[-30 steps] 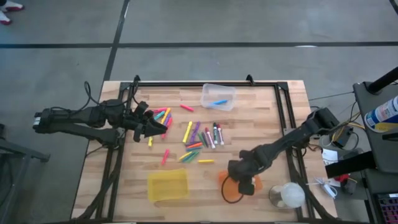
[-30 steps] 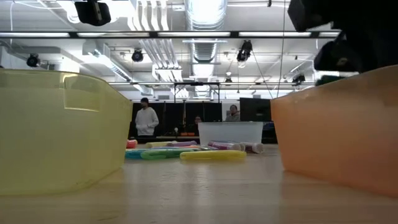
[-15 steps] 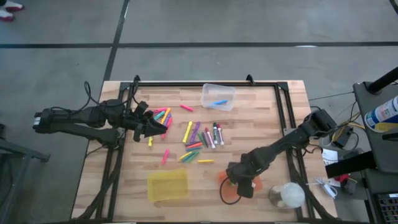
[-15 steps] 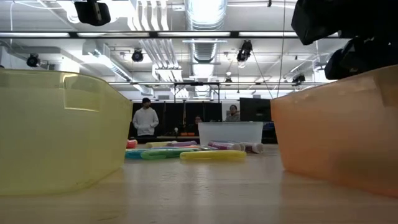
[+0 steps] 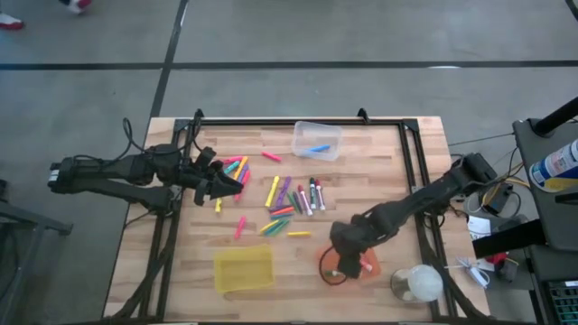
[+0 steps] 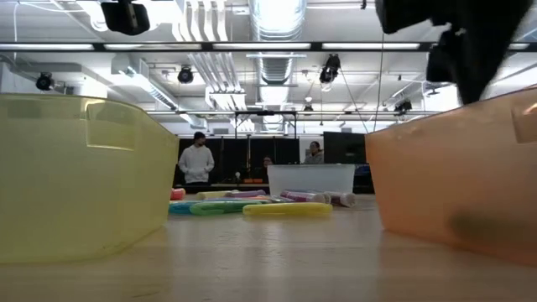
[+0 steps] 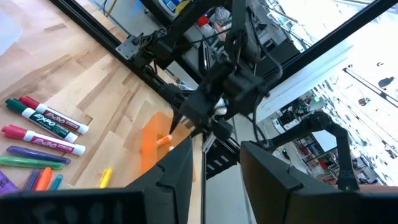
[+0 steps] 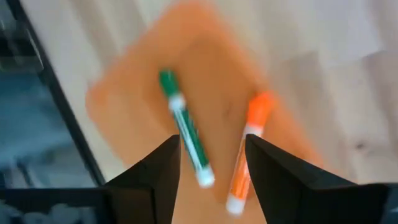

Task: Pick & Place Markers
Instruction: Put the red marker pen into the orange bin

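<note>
High view: right gripper (image 5: 348, 264) sits over the orange bin (image 5: 368, 269) at the near edge of the wooden table (image 5: 379, 171), nothing in its fingers. Left gripper (image 5: 228, 185) hangs high at the left end of the loose markers (image 5: 287, 203), which lie mid-table in a scatter of pink, yellow, green, purple and white-barrelled pens; one blue marker (image 5: 318, 148) lies in the clear bin (image 5: 332, 135) at the far side. Yellow bin (image 5: 243, 269) stands near the front, left of the orange one. Low view: yellow bin wall (image 6: 80, 180) on the left, orange bin wall (image 6: 457, 180) on the right, a row of markers (image 6: 285, 208) on the table between them with the clear bin (image 6: 310, 178) behind; the right arm's dark body comes down above the orange bin; a person in white (image 6: 196, 161) stands in the room beyond. Left wrist view: left fingers (image 7: 180, 171) spread with a clear gap and nothing between them; white markers with red and green caps (image 7: 46, 121) lie on the wood; the right arm reaches down to the orange bin (image 7: 160, 140) farther off. Right wrist view: right fingers (image 8: 155, 177) stand wide apart, empty, looking straight down into the orange bin (image 8: 124, 81), where a white marker with green cap (image 8: 185, 137) and an orange highlighter (image 8: 249, 149) lie side by side on the floor, not touching.
</note>
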